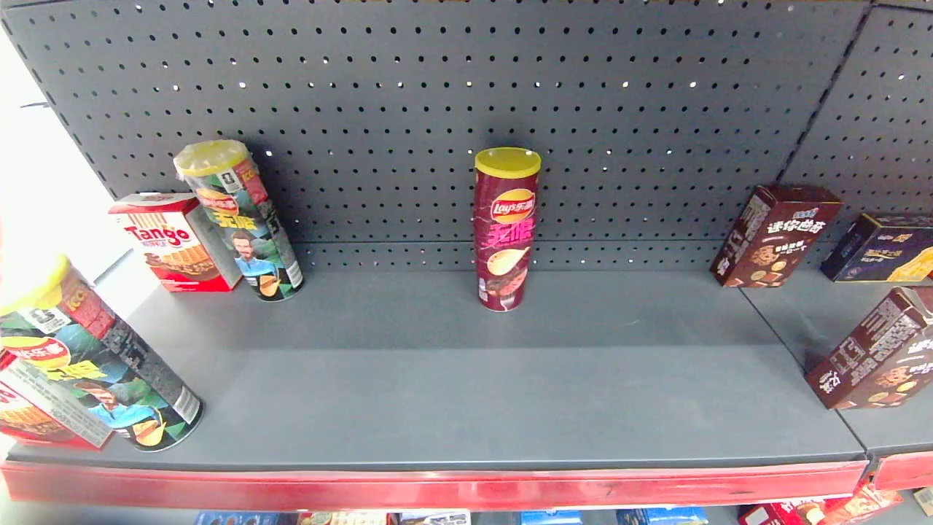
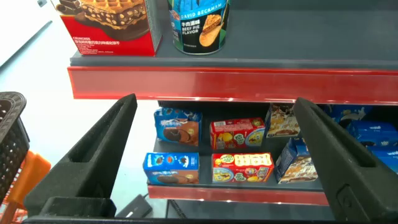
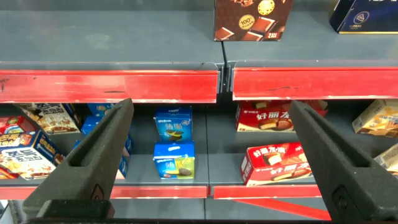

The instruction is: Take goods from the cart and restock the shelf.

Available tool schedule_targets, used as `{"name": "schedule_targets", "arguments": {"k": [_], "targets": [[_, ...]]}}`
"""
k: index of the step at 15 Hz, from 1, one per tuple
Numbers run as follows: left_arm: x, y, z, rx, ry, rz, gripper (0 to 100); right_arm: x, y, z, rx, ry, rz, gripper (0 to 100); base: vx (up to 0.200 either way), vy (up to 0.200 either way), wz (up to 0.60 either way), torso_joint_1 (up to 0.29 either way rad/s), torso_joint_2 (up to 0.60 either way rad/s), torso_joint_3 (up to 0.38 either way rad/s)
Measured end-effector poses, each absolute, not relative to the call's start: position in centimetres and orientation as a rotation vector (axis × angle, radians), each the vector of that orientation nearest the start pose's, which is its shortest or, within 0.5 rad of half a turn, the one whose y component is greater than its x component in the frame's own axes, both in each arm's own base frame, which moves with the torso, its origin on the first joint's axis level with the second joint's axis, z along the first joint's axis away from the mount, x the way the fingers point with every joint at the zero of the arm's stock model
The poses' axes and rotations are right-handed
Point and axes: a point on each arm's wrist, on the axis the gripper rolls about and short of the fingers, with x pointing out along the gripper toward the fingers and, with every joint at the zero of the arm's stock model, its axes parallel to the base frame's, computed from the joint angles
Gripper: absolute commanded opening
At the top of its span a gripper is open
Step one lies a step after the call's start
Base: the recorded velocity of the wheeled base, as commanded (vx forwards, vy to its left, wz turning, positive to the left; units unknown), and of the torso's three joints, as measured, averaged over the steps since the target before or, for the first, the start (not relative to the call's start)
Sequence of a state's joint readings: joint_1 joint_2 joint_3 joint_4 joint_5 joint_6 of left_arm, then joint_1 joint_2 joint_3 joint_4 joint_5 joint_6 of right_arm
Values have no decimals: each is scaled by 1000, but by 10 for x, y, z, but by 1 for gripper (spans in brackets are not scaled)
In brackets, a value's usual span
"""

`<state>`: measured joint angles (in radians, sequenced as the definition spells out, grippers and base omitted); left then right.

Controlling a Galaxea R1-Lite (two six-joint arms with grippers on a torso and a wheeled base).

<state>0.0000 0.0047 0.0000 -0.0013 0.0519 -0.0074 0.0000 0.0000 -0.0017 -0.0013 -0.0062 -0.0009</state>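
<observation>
Plainly, both arms sat low, facing the tiers under the top board, and neither held any stock.

- Left gripper [image 2: 214, 104]: jaws spread wide, nothing between them.
- Right gripper [image 3: 209, 104]: likewise spread and empty.
- Cart [image 2: 9, 134]: a black mesh wall close by the left gripper's outer finger. I judged it to lie at about 9 o'clock from the robot, off the shelf line. The goods inside were hidden, so I could not tell their long axis.
- Shelf [image 1: 466, 379]: a broad bare grey board at 12 o'clock.
- Red can [image 1: 506, 230]: upright at 12 o'clock, near the back panel, long axis vertical.
- Green can [image 1: 240, 219]: at 10 o'clock, just beside the wafer box [image 1: 171, 244].
- Second green can [image 1: 95, 364]: at 9 o'clock, by the front lip.
- Brown box [image 1: 773, 233]: at 2 o'clock, near the board seam.
- Another brown box [image 1: 875, 350]: at 3 o'clock, on the neighbouring board.

Reading: the fetch was not yet begun. The coming move turned on the cart lying off to the left, away from the shelf face, not ahead. The left arm looked the nearer one and would need to swing from 12 o'clock toward 9 o'clock to reach in. Open gaps either side of the red can could take upright stock.
</observation>
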Motion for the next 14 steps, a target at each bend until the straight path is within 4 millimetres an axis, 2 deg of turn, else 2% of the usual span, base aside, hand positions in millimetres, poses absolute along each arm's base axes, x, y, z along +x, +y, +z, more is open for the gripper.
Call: {"name": "schedule_targets", "arguments": {"k": [9,14], "targets": [[-22,1,76,-7,3,52,100,-23,0,76,-2,-3,-6,100,0,0,0,0,0,0],[-22,1,76,-7,4,52,100,-23,0,76,-4,-3,-4,100,0,0,600,3,4,2]]}}
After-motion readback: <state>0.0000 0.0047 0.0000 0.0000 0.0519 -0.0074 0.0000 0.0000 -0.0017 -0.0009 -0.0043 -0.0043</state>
